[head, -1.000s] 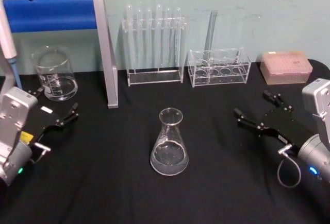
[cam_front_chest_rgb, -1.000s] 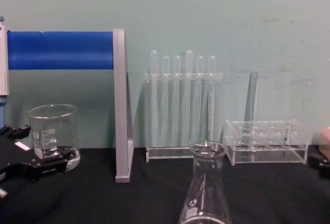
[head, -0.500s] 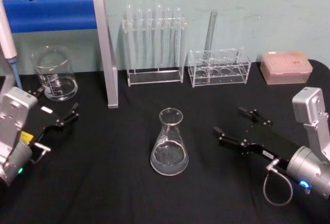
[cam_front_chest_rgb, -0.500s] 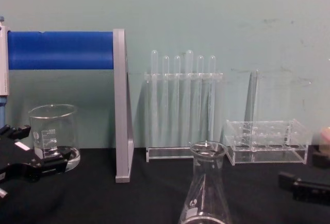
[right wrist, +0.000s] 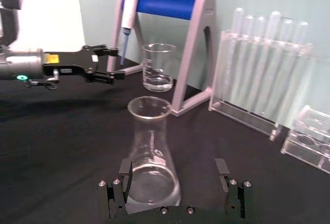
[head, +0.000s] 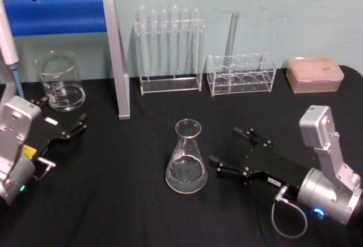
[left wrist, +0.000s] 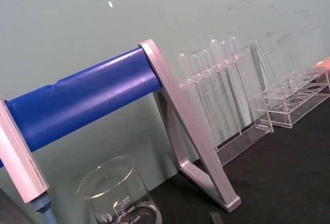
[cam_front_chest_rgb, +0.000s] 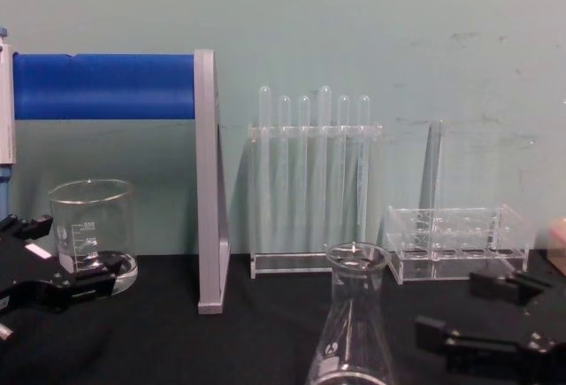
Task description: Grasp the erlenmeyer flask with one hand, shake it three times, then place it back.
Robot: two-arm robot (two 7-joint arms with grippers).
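Evidently the grasp is the step in hand; the right gripper (head: 223,145) hangs low, fingers spread wide, just beside the upright erlenmeyer flask (head: 186,159) at mid-worktop (head: 113,201); next it should straddle the glass and close; the left gripper (head: 61,112) sits parked, fingers apart, near the beaker (head: 59,82).

A pale green wall (head: 283,8) rises directly behind a table (head: 113,213) covered in black cloth.

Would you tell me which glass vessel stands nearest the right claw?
The conical erlenmeyer flask, close by the right claw; the straight-sided beaker sits far left.
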